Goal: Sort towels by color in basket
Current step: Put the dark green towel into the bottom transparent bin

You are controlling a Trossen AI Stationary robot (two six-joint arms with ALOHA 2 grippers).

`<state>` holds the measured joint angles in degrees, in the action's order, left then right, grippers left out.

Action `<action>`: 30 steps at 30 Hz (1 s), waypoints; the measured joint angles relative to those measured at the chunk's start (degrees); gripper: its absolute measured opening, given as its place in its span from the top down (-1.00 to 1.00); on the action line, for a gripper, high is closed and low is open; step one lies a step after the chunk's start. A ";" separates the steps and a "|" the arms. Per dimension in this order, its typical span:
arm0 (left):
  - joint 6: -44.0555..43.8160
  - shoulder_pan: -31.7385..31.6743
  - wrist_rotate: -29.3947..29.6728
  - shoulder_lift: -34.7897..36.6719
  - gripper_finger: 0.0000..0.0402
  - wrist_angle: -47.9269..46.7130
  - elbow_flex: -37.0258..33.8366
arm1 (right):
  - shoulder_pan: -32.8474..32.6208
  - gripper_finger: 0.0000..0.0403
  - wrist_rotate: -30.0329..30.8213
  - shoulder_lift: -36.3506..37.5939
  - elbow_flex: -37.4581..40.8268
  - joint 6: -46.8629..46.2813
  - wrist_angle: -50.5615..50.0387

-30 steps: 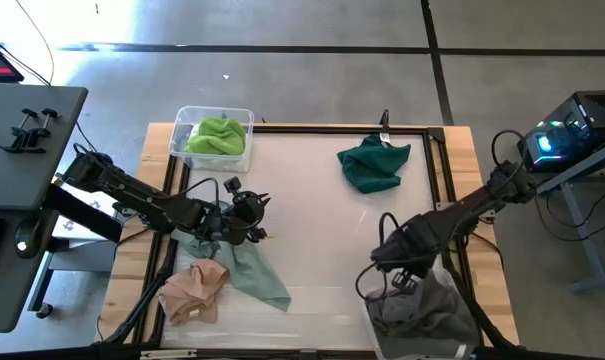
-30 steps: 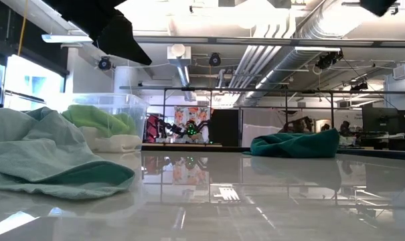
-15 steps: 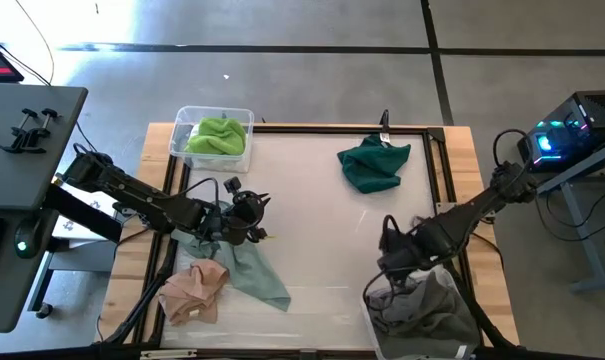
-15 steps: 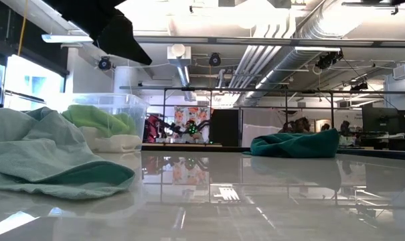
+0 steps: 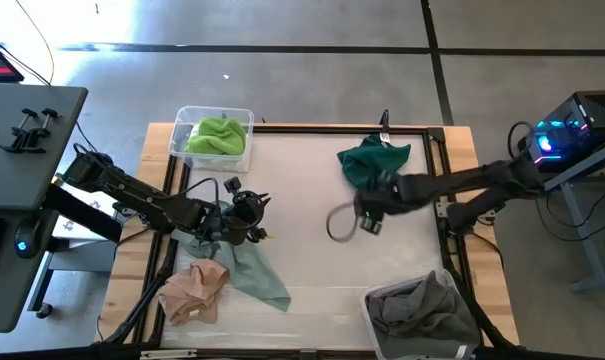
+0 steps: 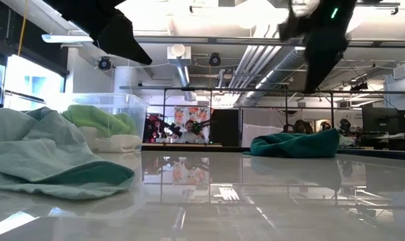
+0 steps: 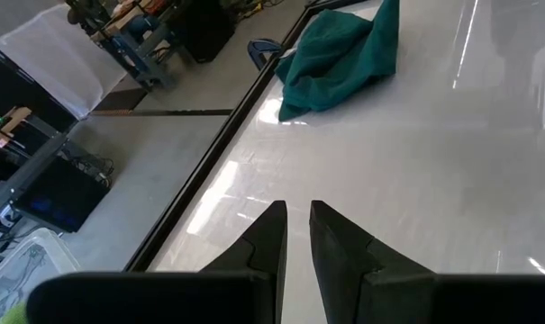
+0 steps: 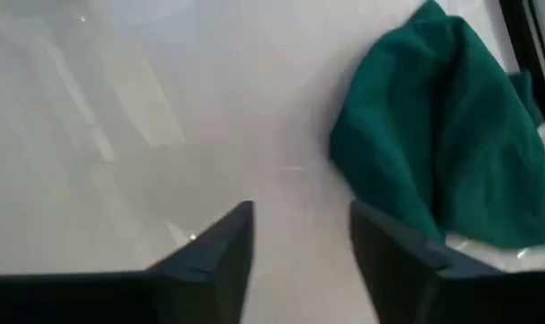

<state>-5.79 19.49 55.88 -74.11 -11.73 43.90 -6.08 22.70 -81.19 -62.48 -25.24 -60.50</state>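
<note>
right gripper: fingers apart, empty (near dark teal towel) | left gripper: nearly closed, empty

Bright overhead room light glares off the glossy white worktop, which mirrors the ceiling fixtures; the right arm and its wrist view are motion-blurred.

One camera looks straight down on the whole glossy white worktop; another sits level at its surface, facing the room. The left wrist camera looks out across the worktop, the right one mostly down at it, sharing the crumpled dark teal cloth towel.
</note>
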 joint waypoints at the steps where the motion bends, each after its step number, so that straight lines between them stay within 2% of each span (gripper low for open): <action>1: -0.02 0.00 0.00 0.00 0.81 0.00 0.00 | 2.31 0.06 -0.18 0.03 2.36 3.08 3.81; 4: -0.02 0.00 0.00 0.00 0.81 0.01 0.00 | 8.44 -0.19 -0.27 -0.79 8.14 9.59 15.20; 6: -0.01 0.00 0.00 0.00 0.81 0.00 0.00 | 11.99 -0.27 -0.30 -1.69 10.89 11.34 19.89; 10: -0.02 0.00 0.00 0.00 0.81 0.02 0.00 | 17.34 -0.30 -0.23 -3.47 14.13 14.12 25.55; 17: -0.07 0.00 0.00 -0.02 0.81 0.23 0.00 | 21.25 -0.28 -1.54 -5.13 19.13 19.72 33.01; 21: 0.00 0.00 0.00 -0.02 0.81 0.76 0.00 | 22.25 -0.05 -3.71 -5.13 21.98 20.05 35.10; 30: -1.81 -0.02 -0.79 -0.08 0.81 1.52 0.00 | 20.84 0.72 -7.69 -5.07 24.98 17.29 39.84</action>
<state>-7.59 19.46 55.09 -74.19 -10.21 43.90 14.76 15.00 -86.26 -37.50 -7.95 -20.65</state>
